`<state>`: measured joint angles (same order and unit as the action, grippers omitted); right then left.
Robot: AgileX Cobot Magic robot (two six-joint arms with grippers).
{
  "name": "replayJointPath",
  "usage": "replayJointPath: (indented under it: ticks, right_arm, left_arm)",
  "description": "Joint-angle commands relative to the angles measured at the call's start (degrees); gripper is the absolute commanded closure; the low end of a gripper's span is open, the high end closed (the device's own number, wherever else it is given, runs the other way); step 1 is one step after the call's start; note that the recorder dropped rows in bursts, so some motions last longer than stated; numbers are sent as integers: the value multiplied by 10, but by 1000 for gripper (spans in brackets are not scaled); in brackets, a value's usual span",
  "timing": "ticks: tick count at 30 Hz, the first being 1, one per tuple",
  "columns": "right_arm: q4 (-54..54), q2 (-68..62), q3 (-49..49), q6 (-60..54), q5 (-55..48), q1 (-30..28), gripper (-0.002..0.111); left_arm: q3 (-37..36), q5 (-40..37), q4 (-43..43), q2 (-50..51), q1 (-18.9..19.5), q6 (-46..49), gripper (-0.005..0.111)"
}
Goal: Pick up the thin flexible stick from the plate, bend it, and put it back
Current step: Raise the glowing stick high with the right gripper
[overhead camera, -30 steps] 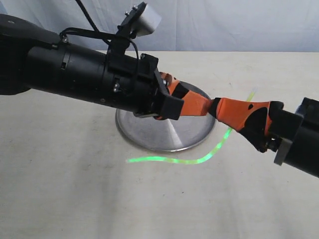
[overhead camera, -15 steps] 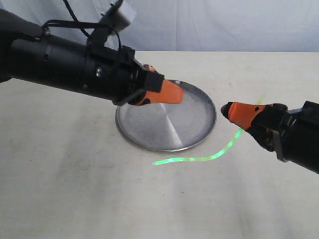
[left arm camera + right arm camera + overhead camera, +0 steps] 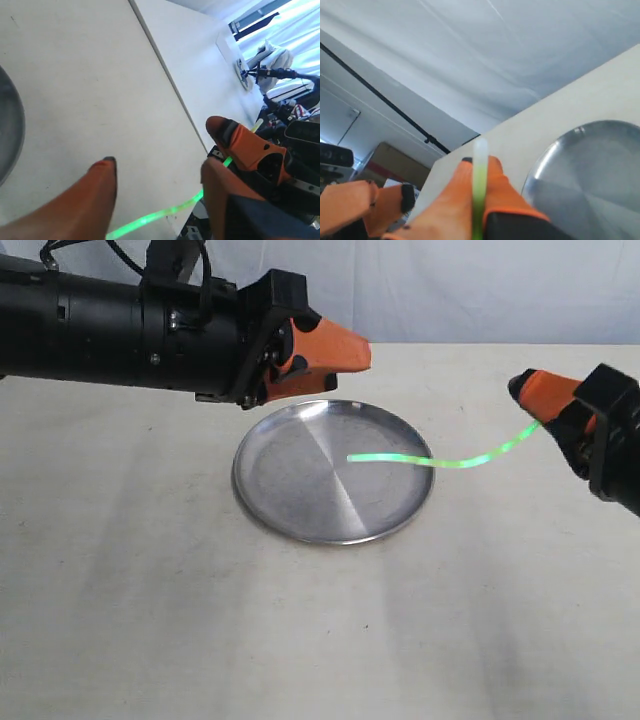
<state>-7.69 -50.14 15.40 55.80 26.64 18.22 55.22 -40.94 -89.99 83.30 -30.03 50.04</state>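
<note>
exterior view
- stick [image 3: 460, 462]: glows green. long axis runs roughly left to right across the view in a shallow s-curve. the free end points left and lies over the middle of the plate [image 3: 300, 510]; the other end rises to the right, past the rim.
- stick contact: cannot tell if the free end touches the plate or hangs just above it.
- right claw [image 3: 527, 390]: closed on the right-hand end of the stick. that end is hidden between the orange fingers, and the claw body is cut off at the frame edge.
- left claw [image 3: 340, 355]: above the plate's far rim, apart from the stick, carrying nothing. seen side-on, so the gap is not readable here.
- worktop [image 3: 150, 620]: pale beige; the plate sits flat on it.

left wrist view
- left claw [image 3: 159, 167]: the two orange fingers stand wide apart, with bare worktop [image 3: 100, 75] between them.
- stick [image 3: 150, 217]: a green streak crossing behind the fingers, partly hidden by one of them, running up towards the right claw [image 3: 245, 145].
- plate [image 3: 10, 125]: only a dark arc of rim shows at the frame edge.
- dark equipment [image 3: 272, 72]: beyond the worktop edge, too small to identify.

right wrist view
- right claw [image 3: 479, 165]: fingers pinched narrow onto the stick [image 3: 480, 150].
- stick end: a short pale stub pokes out beyond the fingertips; the long part is out of frame.
- plate [image 3: 590, 170]: partly cut off at the frame edge.
- left claw [image 3: 360, 200]: blurred, at the frame's corner.
</note>
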Motion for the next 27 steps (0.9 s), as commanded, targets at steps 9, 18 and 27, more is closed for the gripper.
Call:
replayJointPath:
  ticks: [9,18,27]
  right_arm:
    - [159,2,3,-126,147,2,109]
    - [160,2,3,-113,208,2,109]
    - [132,1,3,-82,222,2,109]
  left_arm:
    - [0,9,-100,-6,2,0,46]
    - [5,24,-100,-6,-29,-2,46]
    - [42,117,-100,-6,-95,-2,46]
